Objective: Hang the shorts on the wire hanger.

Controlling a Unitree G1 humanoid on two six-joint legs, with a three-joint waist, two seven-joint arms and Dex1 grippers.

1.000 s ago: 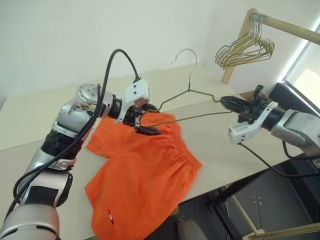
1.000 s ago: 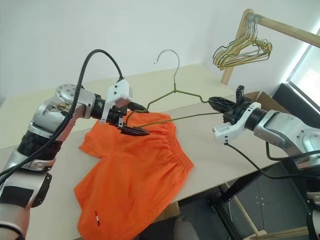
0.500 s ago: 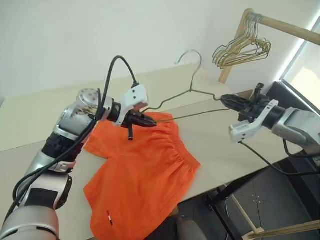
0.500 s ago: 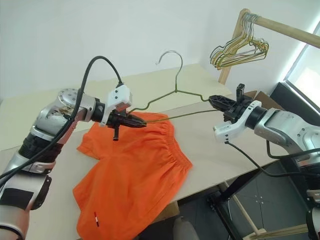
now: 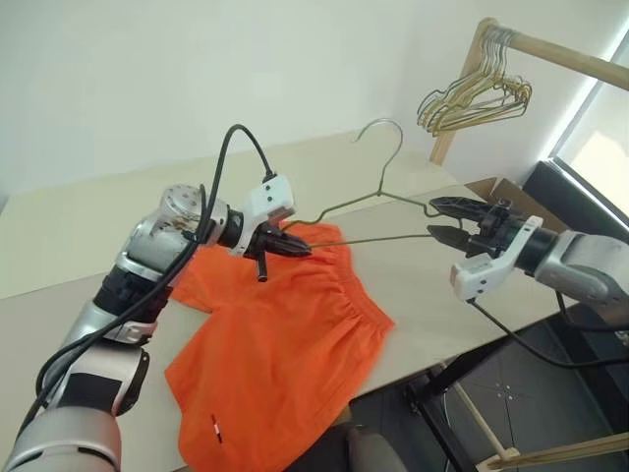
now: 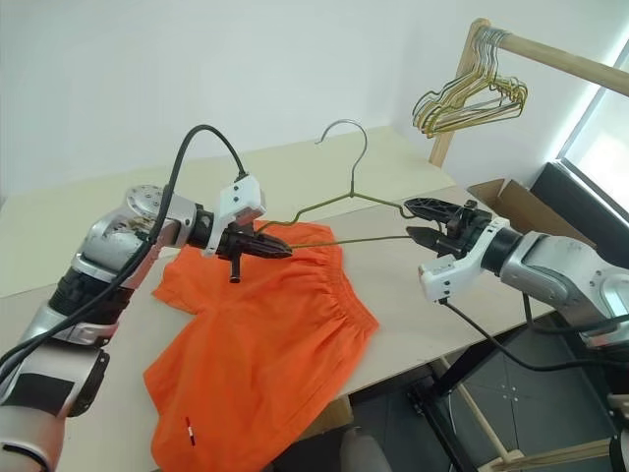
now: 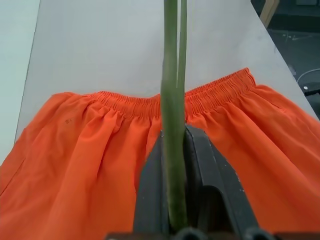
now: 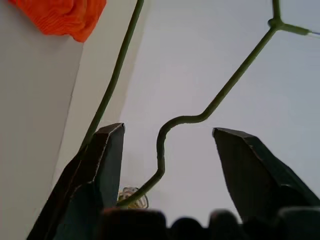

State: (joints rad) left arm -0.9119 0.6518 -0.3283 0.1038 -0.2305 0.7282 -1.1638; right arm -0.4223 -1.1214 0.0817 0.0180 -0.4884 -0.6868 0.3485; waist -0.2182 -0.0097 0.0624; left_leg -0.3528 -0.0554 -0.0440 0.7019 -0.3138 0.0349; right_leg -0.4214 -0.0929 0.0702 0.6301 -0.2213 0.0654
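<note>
Above the shorts (image 5: 285, 344), left gripper (image 5: 300, 247) clamps wire hanger (image 5: 378, 202)

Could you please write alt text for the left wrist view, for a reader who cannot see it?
The left gripper is shut on the thin olive-grey wire hanger, whose two wires run straight away from the fingers. Beneath them the orange shorts lie flat on the pale table, gathered waistband at the far edge.

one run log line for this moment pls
left gripper: shut on wire hanger end | right gripper: open around other end, not clamping | shorts: flat on table | hanging: not yet done
</note>
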